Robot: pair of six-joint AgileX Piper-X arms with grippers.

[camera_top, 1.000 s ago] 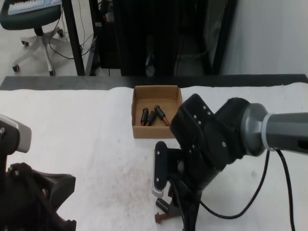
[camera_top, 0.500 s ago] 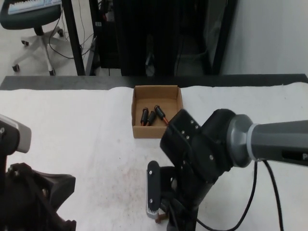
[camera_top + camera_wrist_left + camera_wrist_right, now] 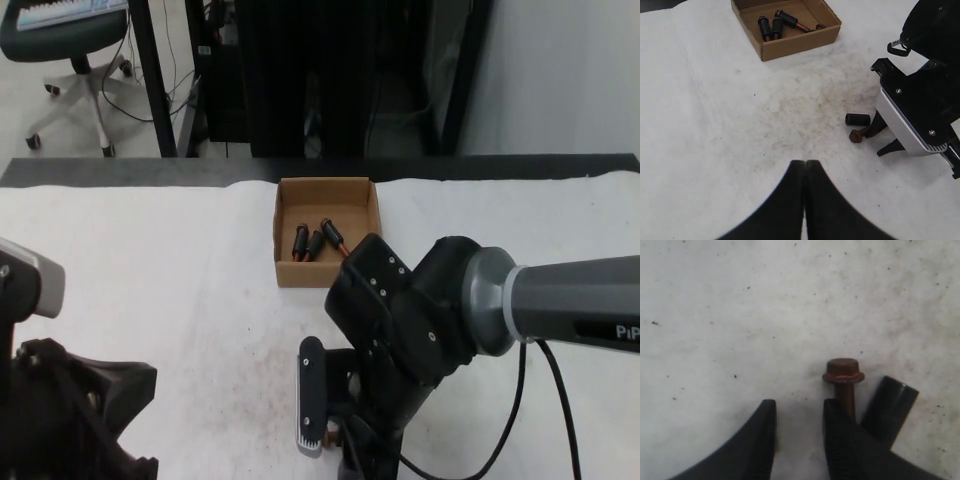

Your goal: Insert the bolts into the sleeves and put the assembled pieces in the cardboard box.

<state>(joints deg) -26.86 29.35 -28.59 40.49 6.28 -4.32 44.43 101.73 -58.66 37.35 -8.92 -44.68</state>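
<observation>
My right tool [image 3: 799, 425], jaws apart, had dropped toward 7 o'clock, yet the bolt [image 3: 843, 375] lay just outside them, ungrasped.

Passage: cloth [image 3: 740, 115] open from left gripper [image 3: 805, 164] to cardboard box [image 3: 790, 47] | Obstacle: right gripper [image 3: 799, 412] over bolt [image 3: 844, 376], sleeve [image 3: 888, 407].

An office chair [image 3: 70, 45] on castors stands in the upper left of the high view, on a pale floor [image 3: 60, 125]. Across the top centre are dark posts [image 3: 150, 75] and a black cabinet [image 3: 300, 70]. A plain light wall [image 3: 560, 70] takes the upper right. Below spreads the bench's white cover [image 3: 150, 260] — stained brownish mid-frame.
</observation>
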